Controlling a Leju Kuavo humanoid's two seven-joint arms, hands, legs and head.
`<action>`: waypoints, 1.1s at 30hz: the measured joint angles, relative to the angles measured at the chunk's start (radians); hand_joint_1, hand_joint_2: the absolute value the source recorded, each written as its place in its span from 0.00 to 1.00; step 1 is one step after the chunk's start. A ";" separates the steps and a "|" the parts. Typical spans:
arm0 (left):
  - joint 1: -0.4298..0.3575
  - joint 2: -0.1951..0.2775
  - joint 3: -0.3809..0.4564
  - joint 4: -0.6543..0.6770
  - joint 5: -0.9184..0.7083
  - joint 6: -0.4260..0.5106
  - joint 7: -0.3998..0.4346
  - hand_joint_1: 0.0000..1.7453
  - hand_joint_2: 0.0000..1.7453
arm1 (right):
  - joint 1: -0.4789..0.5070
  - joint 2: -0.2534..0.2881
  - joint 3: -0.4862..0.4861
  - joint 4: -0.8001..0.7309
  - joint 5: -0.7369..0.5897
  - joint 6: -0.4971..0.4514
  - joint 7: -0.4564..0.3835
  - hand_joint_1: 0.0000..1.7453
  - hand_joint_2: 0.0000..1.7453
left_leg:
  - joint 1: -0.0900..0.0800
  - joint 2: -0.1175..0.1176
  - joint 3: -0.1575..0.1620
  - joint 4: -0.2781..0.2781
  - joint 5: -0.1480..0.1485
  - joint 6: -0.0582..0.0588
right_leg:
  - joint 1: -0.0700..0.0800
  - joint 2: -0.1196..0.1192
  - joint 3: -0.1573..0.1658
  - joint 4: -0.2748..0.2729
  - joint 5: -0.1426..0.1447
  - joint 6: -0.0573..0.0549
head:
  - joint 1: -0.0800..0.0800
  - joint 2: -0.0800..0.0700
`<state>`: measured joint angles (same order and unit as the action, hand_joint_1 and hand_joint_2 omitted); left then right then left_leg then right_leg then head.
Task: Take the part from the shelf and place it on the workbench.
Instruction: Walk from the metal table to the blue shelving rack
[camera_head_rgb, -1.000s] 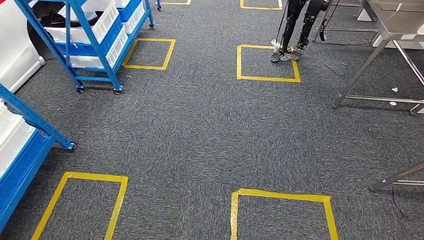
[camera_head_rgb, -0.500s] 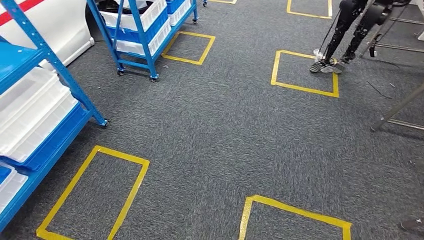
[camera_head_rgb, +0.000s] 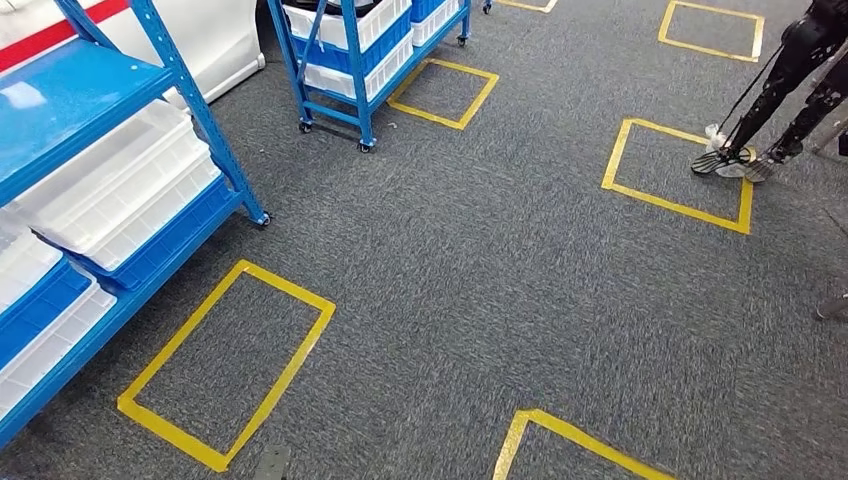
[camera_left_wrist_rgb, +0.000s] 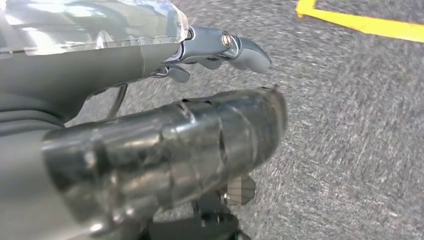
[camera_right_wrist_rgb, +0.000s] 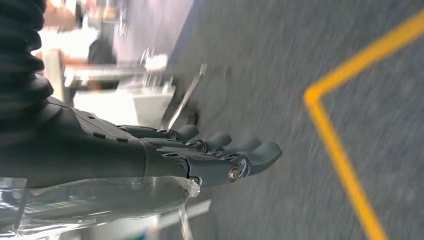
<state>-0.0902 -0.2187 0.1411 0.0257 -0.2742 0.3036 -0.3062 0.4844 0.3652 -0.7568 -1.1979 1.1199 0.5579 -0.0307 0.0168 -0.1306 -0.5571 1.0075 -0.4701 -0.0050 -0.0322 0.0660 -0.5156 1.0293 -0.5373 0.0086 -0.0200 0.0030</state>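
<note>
Nearest are the robot's own hands, both hanging over the floor with nothing in them: the left hand (camera_left_wrist_rgb: 165, 145) shows a thick glossy grey thumb and darker fingers (camera_left_wrist_rgb: 245, 50) extended, and the right hand (camera_right_wrist_rgb: 200, 155) has its smooth dark fingers stretched out flat and apart, a crinkled clear plastic cover at the wrist. Below them lies the carpet (camera_head_rgb: 480, 270), a coarse grey fleck weave marked with yellow tape squares (camera_head_rgb: 225, 365), flat and slightly glossy. Just beside the near square stands the blue shelf (camera_head_rgb: 90, 90), painted steel uprights with angled bracing, carrying shallow white bins (camera_head_rgb: 110, 195) of translucent ribbed plastic. The part itself cannot be made out; by my judgement it sits somewhere in those bins, so the fetch has hardly begun. Farther off a second blue rack (camera_head_rgb: 350, 60) on small castors holds more white bins, and beyond, at the far tape square, are another robot's dark legs. The risks from here, as I judge them: stopping askew of the near square so the reach into a bin falls short, clipping a shelf upright with an arm, or picking from the wrong bin since they all look alike; the slick plastic walls could also let a loose pinch slide.
</note>
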 joint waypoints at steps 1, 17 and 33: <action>0.002 -0.025 -0.005 0.000 0.003 0.015 0.002 0.00 0.00 | -0.013 0.000 -0.002 0.008 0.018 -0.009 -0.010 0.00 1.00 | 0.000 0.008 -0.007 0.006 -0.004 -0.004 | 0.000 -0.013 0.001 -0.004 0.003 -0.008 | 0.000 0.000; -0.005 0.120 -0.014 -0.001 0.094 -0.217 0.027 0.00 0.00 | -0.010 -0.002 -0.019 -0.004 0.086 0.056 -0.062 0.00 1.00 | -0.027 0.175 0.020 -0.022 -0.007 0.045 | 0.038 -0.173 0.018 0.000 -0.021 -0.025 | -0.003 0.000; -0.034 0.190 -0.043 -0.002 0.149 -0.238 0.049 0.00 0.00 | -0.027 -0.004 -0.066 0.003 0.177 0.048 -0.109 0.00 1.00 | 0.002 0.051 0.002 0.047 -0.054 -0.013 | 0.001 -0.036 -0.018 0.012 0.010 -0.025 | 0.000 0.000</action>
<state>-0.1238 -0.0284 0.0977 0.0240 -0.1253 0.0651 -0.2573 0.4578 0.3611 -0.8226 -1.1953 1.2966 0.6060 -0.1396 0.0184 -0.0800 -0.5555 1.0550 -0.5241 -0.0184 -0.0316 0.0305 -0.5337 1.0410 -0.5273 -0.0163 -0.0204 0.0031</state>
